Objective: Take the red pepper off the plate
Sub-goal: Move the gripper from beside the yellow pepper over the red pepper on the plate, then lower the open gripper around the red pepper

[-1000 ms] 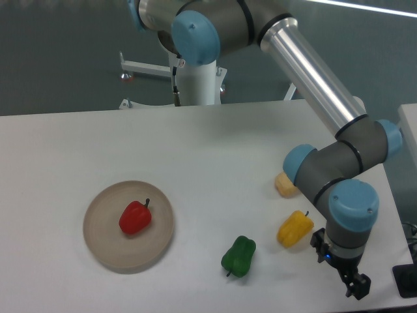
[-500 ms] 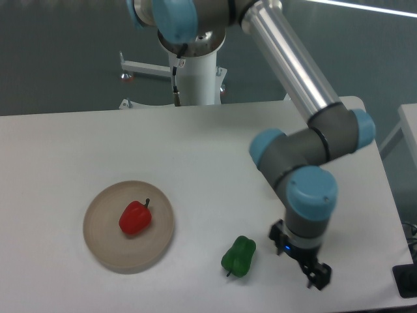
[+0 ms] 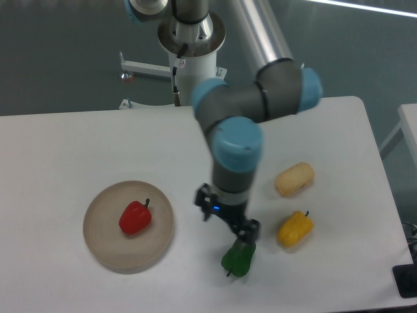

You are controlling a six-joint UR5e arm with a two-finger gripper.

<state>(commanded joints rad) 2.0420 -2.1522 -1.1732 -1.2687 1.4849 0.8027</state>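
One glossy red pepper (image 3: 135, 218) (dark stem) on plate (image 3: 104, 251); pincer (image 3: 246, 233) opening unclear.

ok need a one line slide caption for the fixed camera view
UR5e gripper poised over the green pepper, right of the plate holding the red pepper.

A white table (image 3: 78, 143) with a rounded far-right corner fills the lower part of the view, set before a dark grey-green wall (image 3: 58, 52). Behind the table stands a white metal frame (image 3: 146, 68) with a horizontal bar and small feet. A thin bright strip of light (image 3: 365, 6) crosses the upper right, and the edge of another pale surface (image 3: 409, 120) shows at far right.
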